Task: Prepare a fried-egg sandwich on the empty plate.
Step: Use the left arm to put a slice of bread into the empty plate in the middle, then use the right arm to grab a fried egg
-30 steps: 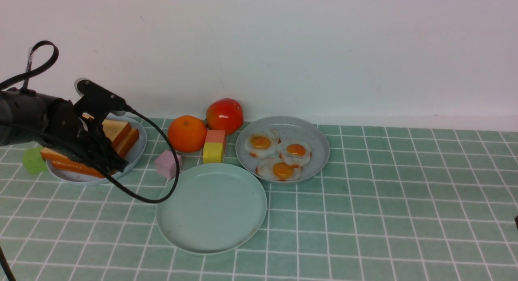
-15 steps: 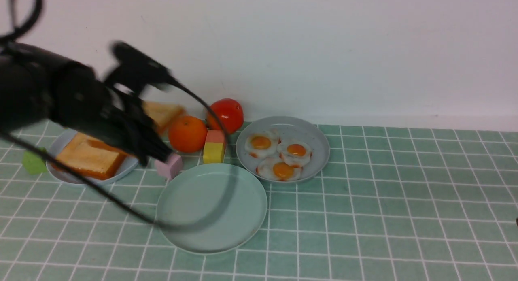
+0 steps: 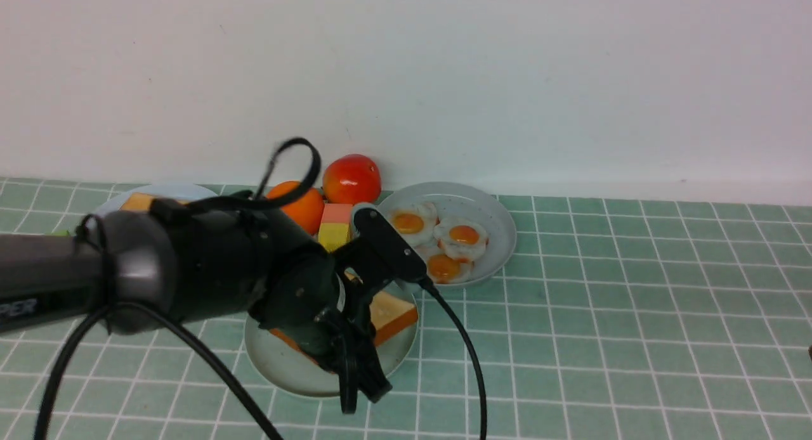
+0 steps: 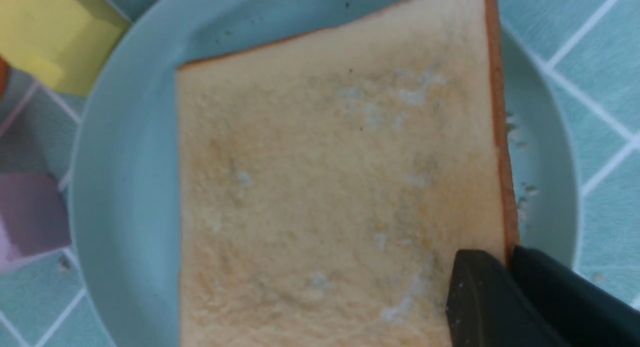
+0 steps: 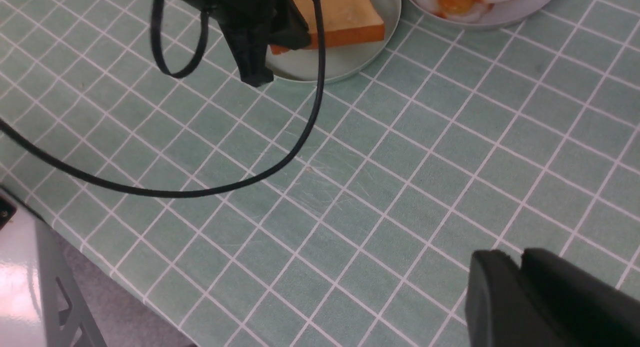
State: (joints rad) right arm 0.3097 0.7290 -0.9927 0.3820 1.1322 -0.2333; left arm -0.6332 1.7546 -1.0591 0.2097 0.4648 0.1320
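Left gripper (image 4: pixel 509 257) jaws pinching toast slice (image 4: pixel 325 187) by crust, slice over empty plate (image 4: pixel 125 152) (contact unclear). Yellow block (image 4: pixel 55 32), pink block (image 4: pixel 30 212) just beside rim. Left arm (image 3: pixel 190 275) masks plate's left part. Right gripper (image 5: pixel 520 259) jaws slightly open

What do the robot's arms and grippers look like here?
The left arm is a thick dark-grey and black cylinder with partial white lettering and looping black cables. The left gripper and right gripper both have smooth matte-black fingers.
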